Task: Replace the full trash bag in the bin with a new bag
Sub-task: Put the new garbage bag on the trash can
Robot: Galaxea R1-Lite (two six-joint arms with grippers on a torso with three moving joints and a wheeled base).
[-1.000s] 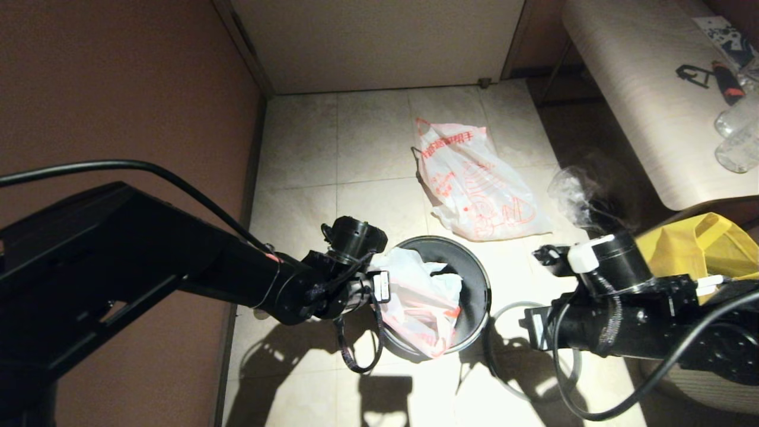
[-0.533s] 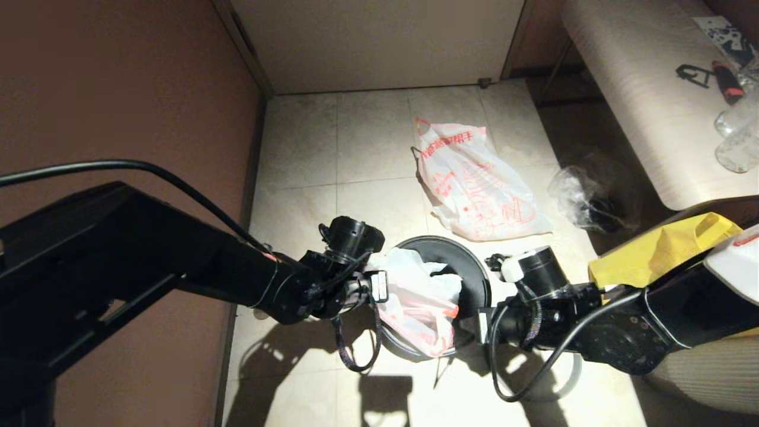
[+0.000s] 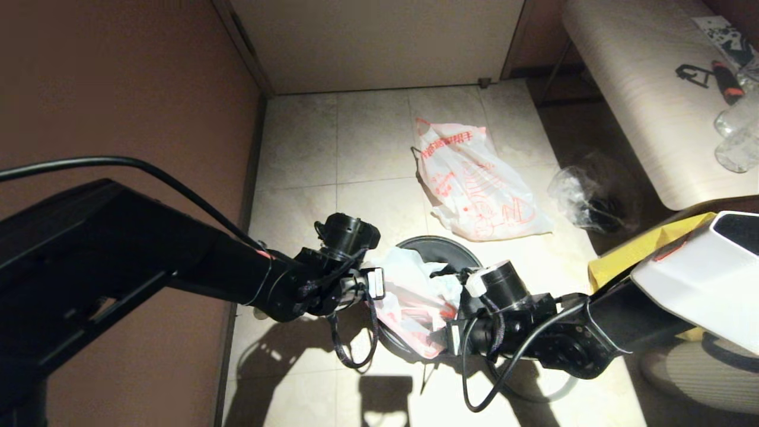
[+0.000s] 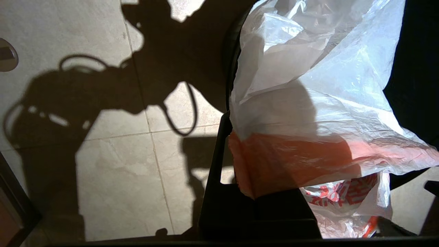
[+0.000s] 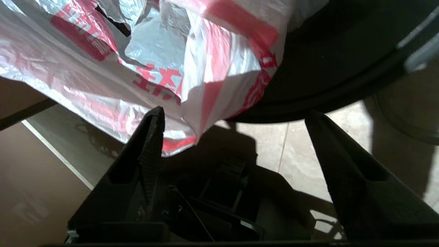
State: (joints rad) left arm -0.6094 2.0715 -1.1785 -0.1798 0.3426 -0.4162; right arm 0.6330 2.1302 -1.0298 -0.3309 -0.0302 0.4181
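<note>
While crinkly old bag (image 3: 415, 296) drapes round glossy bin (image 3: 459, 249)

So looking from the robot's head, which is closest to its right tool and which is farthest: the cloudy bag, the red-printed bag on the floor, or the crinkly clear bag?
From the right tool:
1. The cloudy old bag, draped over the bin, right beside the tool.
2. The red-printed new bag, flat on the tiles beyond the bin.
3. The crinkly clear bag, off to the right by the bench, slightly farther.

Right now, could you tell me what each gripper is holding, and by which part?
Left gripper pinches the old bag by its edge at the bin rim; the open right gripper holds nothing.
</note>
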